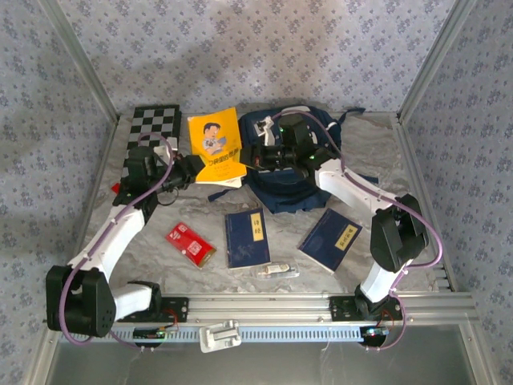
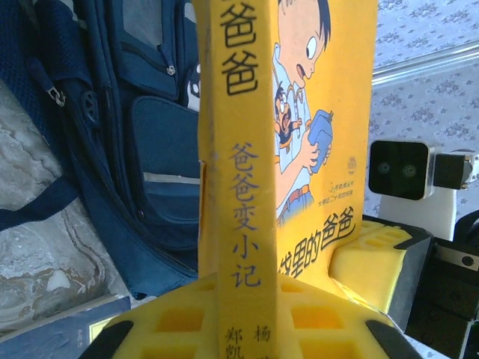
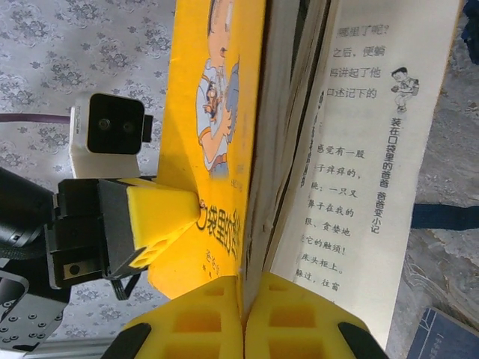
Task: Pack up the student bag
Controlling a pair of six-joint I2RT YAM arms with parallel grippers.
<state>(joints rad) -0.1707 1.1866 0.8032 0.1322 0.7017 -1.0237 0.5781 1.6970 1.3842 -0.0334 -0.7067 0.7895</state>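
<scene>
I have the yellow book (image 1: 215, 144) pinched from both sides: the left gripper (image 2: 251, 307) clamps its spine and the right gripper (image 3: 243, 307) bites the page edge. The student bag (image 1: 280, 196) lies just right of the book, under the right arm, which is the nearer one. Its mouth is probably hidden there.

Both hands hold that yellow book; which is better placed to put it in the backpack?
Probably the right hand: it grips the yellow book on the side nearest the student bag, its arm reaching over the bag.
</scene>
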